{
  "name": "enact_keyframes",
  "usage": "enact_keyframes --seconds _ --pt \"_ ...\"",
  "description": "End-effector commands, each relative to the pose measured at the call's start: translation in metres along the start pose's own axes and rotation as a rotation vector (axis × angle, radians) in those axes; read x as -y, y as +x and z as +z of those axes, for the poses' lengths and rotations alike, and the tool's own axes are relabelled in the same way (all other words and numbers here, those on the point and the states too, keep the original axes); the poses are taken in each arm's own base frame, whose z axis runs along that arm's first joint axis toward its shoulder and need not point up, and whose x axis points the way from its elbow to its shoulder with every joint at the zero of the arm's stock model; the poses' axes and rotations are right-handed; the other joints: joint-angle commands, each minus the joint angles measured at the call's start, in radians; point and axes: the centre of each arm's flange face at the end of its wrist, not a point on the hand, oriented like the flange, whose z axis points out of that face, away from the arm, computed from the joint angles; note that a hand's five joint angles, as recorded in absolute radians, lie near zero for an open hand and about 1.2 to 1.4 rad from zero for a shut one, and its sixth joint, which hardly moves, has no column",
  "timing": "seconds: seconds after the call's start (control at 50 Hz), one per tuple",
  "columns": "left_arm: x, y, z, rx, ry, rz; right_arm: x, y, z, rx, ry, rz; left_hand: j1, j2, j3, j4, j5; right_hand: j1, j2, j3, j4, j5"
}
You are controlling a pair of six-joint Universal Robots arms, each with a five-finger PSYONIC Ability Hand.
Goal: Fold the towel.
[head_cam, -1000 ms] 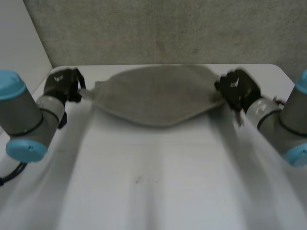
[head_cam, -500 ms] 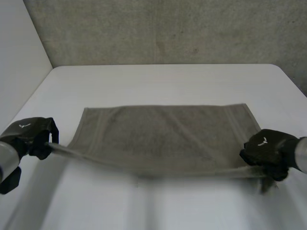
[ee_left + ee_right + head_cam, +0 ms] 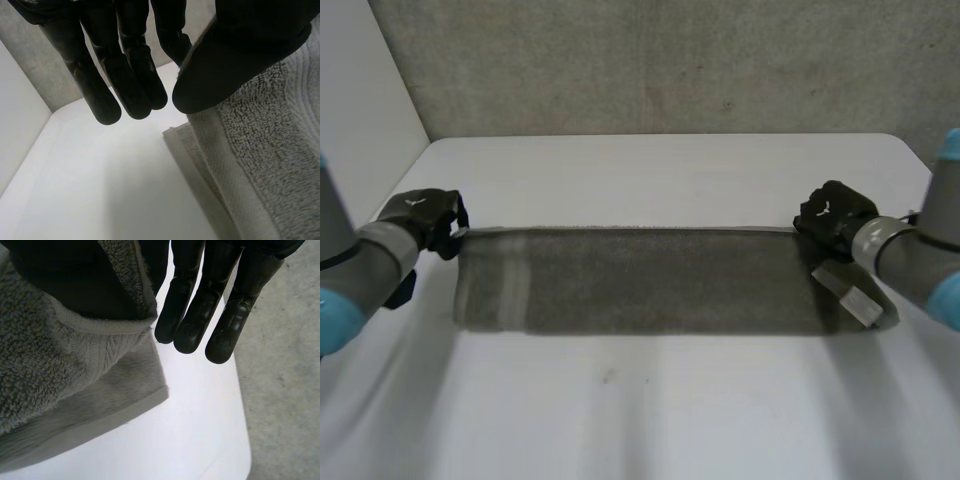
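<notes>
The left hand [image 3: 420,215] and right hand [image 3: 832,215] each thumb-pinch a far corner of the grey terry towel [image 3: 640,285]; guessing that's to pull the fold taut and square.

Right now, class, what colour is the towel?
The towel is grey, with a smooth woven band near its end; clearest in the left wrist view.

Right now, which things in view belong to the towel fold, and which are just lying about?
In the job: towel; left hand pinching its far left corner; right hand pinching its far right corner.
Just there: white table; grey wall.
</notes>
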Motion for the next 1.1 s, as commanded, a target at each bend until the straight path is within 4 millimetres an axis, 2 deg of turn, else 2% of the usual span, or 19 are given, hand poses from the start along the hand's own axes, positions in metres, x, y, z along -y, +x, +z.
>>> enact_keyframes --seconds 0.02,0.06,0.16,0.4,0.46,0.5,0.52,0.54,0.56,0.6,0.62,0.64,0.68,0.78,0.82,0.84,0.88,0.94,1.1 --pt "-0.007 0.005 0.050 0.037 0.013 0.012 -0.012 -0.015 0.040 -0.104 0.060 -0.079 0.194 0.178 0.179 0.179 0.182 0.422 0.219 0.206 0.199 0.228" --pt "-0.010 0.016 0.066 0.020 0.027 0.025 -0.015 -0.017 0.053 -0.149 0.099 -0.111 0.194 0.178 0.179 0.179 0.182 0.422 0.219 0.206 0.199 0.228" --pt "-0.013 0.023 0.082 0.013 0.045 0.031 -0.018 -0.026 0.061 -0.136 0.135 -0.115 0.194 0.178 0.179 0.179 0.182 0.422 0.219 0.206 0.199 0.228" --pt "-0.017 0.025 0.088 0.010 0.047 0.033 -0.015 -0.027 0.066 -0.113 0.220 -0.115 0.194 0.178 0.179 0.179 0.182 0.397 0.193 0.180 0.174 0.202" --pt "-0.017 0.025 0.086 0.011 0.045 0.030 -0.015 -0.027 0.066 -0.108 0.231 -0.114 0.194 0.178 0.179 0.179 0.182 0.277 0.073 0.060 0.054 0.082" --pt "-0.016 0.026 0.085 0.007 0.046 0.026 -0.015 -0.028 0.066 -0.104 0.233 -0.100 0.194 0.178 0.179 0.179 0.182 -0.082 -0.286 -0.299 -0.305 -0.277" --pt "-0.015 0.030 0.082 -0.001 0.049 0.026 -0.015 -0.028 0.066 -0.104 0.233 -0.100 0.194 0.178 0.179 0.179 0.182 -0.084 -0.288 -0.301 -0.307 -0.279" --pt "-0.014 0.035 0.080 -0.012 0.051 0.028 -0.016 -0.028 0.066 -0.106 0.227 -0.093 0.078 0.062 0.063 0.063 0.067 -0.294 -0.497 -0.511 -0.517 -0.488" --pt "-0.014 0.035 0.080 -0.012 0.051 0.028 -0.016 -0.028 0.066 -0.106 0.227 -0.093 0.077 0.061 0.062 0.062 0.065 -0.296 -0.500 -0.513 -0.519 -0.491" --pt "-0.011 0.039 0.074 -0.018 0.053 0.030 -0.017 -0.026 0.067 -0.113 0.221 -0.086 -0.504 -0.520 -0.519 -0.519 -0.516 -0.777 -0.981 -0.994 -1.000 -0.972" --pt "-0.011 0.039 0.074 -0.019 0.053 0.030 -0.017 -0.026 0.067 -0.113 0.221 -0.086 -0.507 -0.523 -0.522 -0.523 -0.519 -0.780 -0.984 -0.997 -1.003 -0.975" --pt "-0.008 0.039 0.070 -0.012 0.056 0.030 -0.016 -0.026 0.067 -0.114 0.221 -0.079 -0.696 -0.712 -0.711 -0.712 -0.708 -0.799 -1.003 -1.016 -1.022 -0.994" --pt "-0.008 0.039 0.066 -0.005 0.051 0.030 -0.017 -0.023 0.067 -0.119 0.220 -0.064 -0.707 -0.723 -0.722 -0.722 -0.718 -0.799 -1.003 -1.016 -1.022 -0.994" --pt "-0.006 0.046 0.055 -0.003 0.047 0.026 -0.019 0.001 0.061 -0.151 0.226 0.057 -0.766 -0.782 -0.780 -0.781 -0.777 -0.799 -1.003 -1.016 -1.022 -0.994" --pt "-0.011 0.056 0.047 -0.027 0.031 0.023 -0.013 0.023 0.051 -0.178 0.259 0.201 -0.801 -0.817 -0.815 -0.816 -0.812 -0.799 -1.003 -1.016 -1.022 -0.994" --pt "-0.011 0.056 0.047 -0.027 0.031 0.023 -0.013 0.023 0.051 -0.178 0.260 0.201 -0.801 -0.817 -0.816 -0.816 -0.812 -0.799 -1.003 -1.016 -1.022 -0.994" --pt "-0.013 0.061 0.039 -0.042 0.019 0.018 -0.014 0.047 0.041 -0.204 0.274 0.385 -0.815 -0.832 -0.830 -0.831 -0.827 -0.799 -1.003 -1.016 -1.022 -0.994" --pt "-0.014 0.063 0.034 -0.047 0.012 0.020 -0.014 0.065 0.027 -0.211 0.280 0.550 -0.818 -0.835 -0.833 -0.834 -0.830 -0.799 -1.003 -1.016 -1.022 -0.994" --pt "-0.019 0.061 0.017 -0.052 -0.018 0.022 -0.018 0.089 -0.005 -0.157 0.237 0.776 -0.886 -0.902 -0.901 -0.901 -0.898 -0.799 -1.003 -1.016 -1.022 -0.994"
